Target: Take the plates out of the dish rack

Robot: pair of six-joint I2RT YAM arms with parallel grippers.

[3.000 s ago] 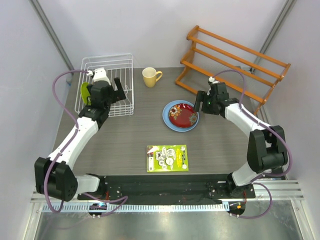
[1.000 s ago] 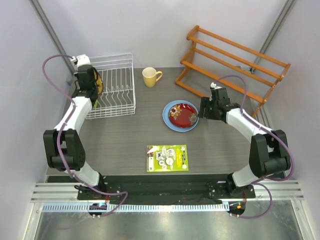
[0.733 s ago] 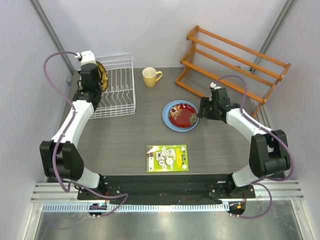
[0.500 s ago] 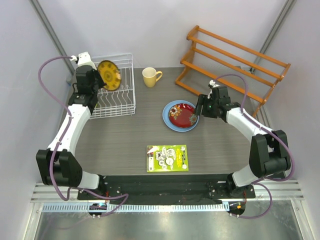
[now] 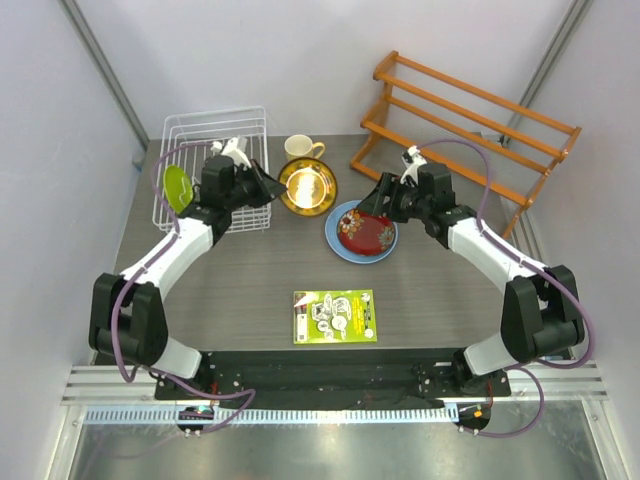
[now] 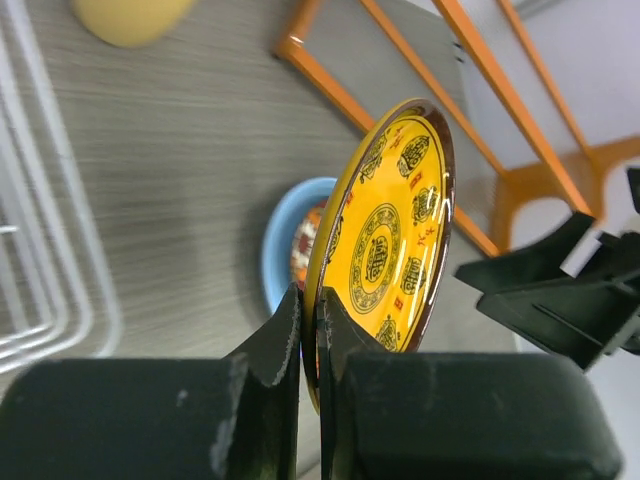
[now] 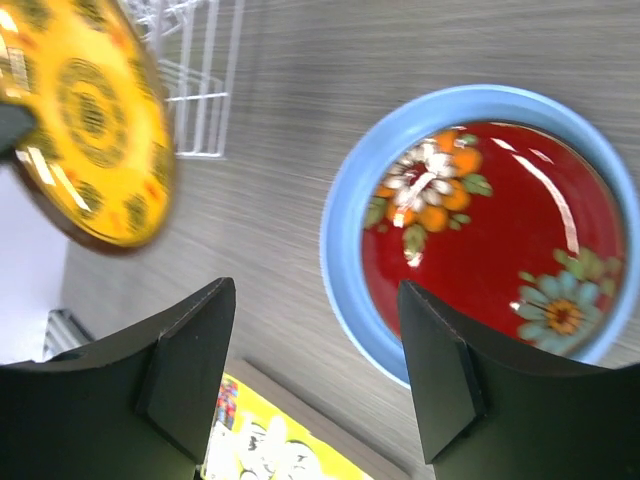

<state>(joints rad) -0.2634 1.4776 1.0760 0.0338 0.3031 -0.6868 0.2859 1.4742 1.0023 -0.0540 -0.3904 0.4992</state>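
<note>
Task status: two of four plates are unloaded, one is in transit, and one is pending. The light blue plate (image 5: 332,240) lies flat on the table (image 5: 250,280), and the dark red plate (image 5: 365,232) is stacked inside it. The yellow patterned plate (image 5: 307,187) is clear of the dish rack (image 5: 213,118) and is held in the air between the rack and the stack, tilted on edge. The left gripper (image 6: 308,305) has both fingers clamped on its rim, one on each face. The lime green plate (image 5: 176,187) stands upright between the tines at the left side of the rack and is not yet unloaded. The right gripper (image 7: 315,300) hovers well above the edge of the stack with its fingers spread wide apart and nothing between them. Judged from this layout, the remaining work is to set the yellow plate down, most likely on the stack, then fetch the green plate from the rack. The rack shows no other plate.
</note>
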